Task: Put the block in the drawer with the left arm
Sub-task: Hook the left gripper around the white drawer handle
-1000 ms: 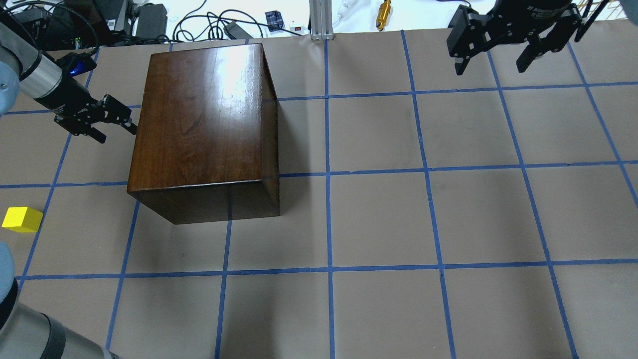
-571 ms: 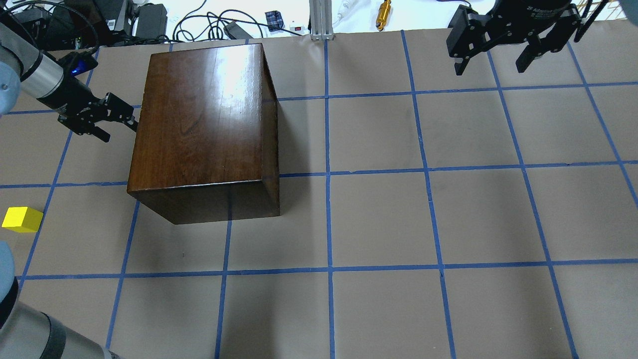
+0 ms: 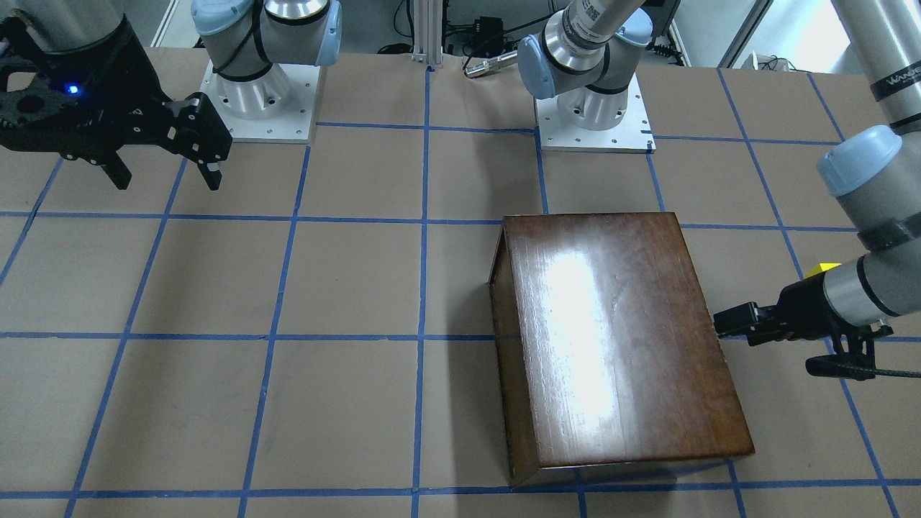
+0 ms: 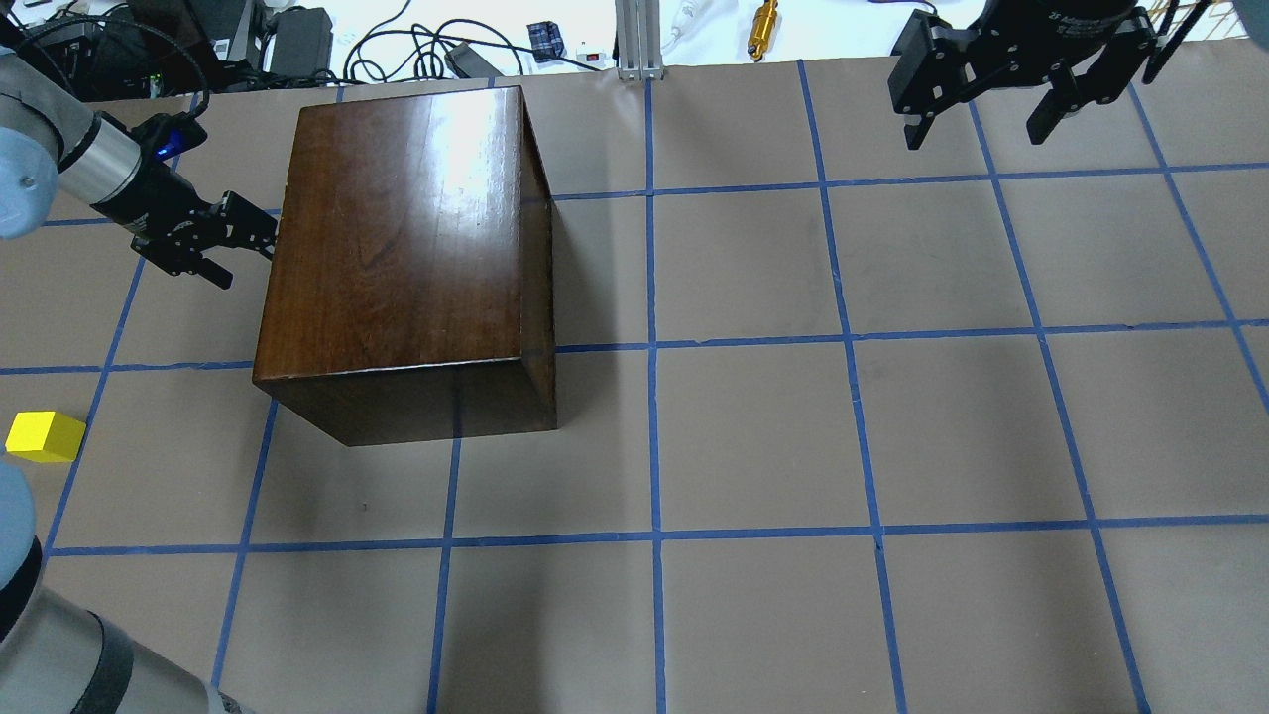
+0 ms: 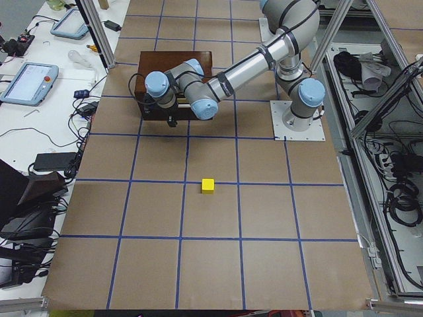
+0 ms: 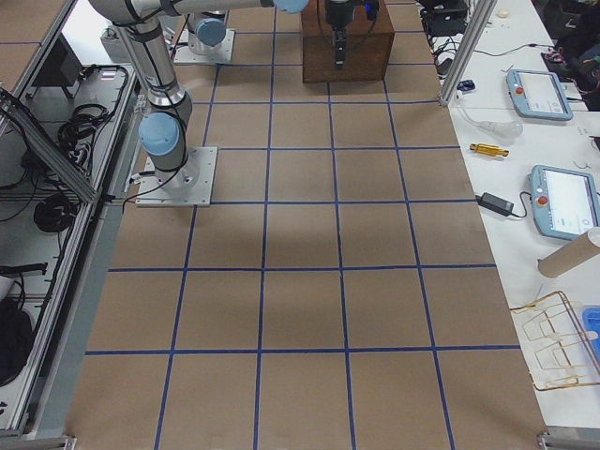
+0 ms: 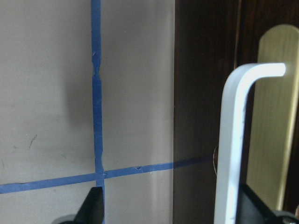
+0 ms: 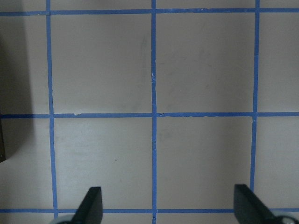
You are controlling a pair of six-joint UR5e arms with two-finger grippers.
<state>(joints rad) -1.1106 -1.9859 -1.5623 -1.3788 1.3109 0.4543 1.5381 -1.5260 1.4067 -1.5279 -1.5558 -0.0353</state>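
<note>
Block (image 4: pixel 45 436) lies well apart from the left tool (image 4: pixel 248 260), ungrasped.

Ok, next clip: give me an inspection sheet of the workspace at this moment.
Surface: brown paper mat with blue tape grid, flat.
Job's things: yellow block lies on the mat, apart from the wooden box; drawer not pulled out, its handle between the left fingers.
Clutter: nothing seen on the mat.
Grippers: left gripper open at the handle; right gripper open, empty, hovering.
Cables: ribbed cable at left wrist; loose cables beyond the far edge.
Surroundings: teach pendants on a side bench.
</note>
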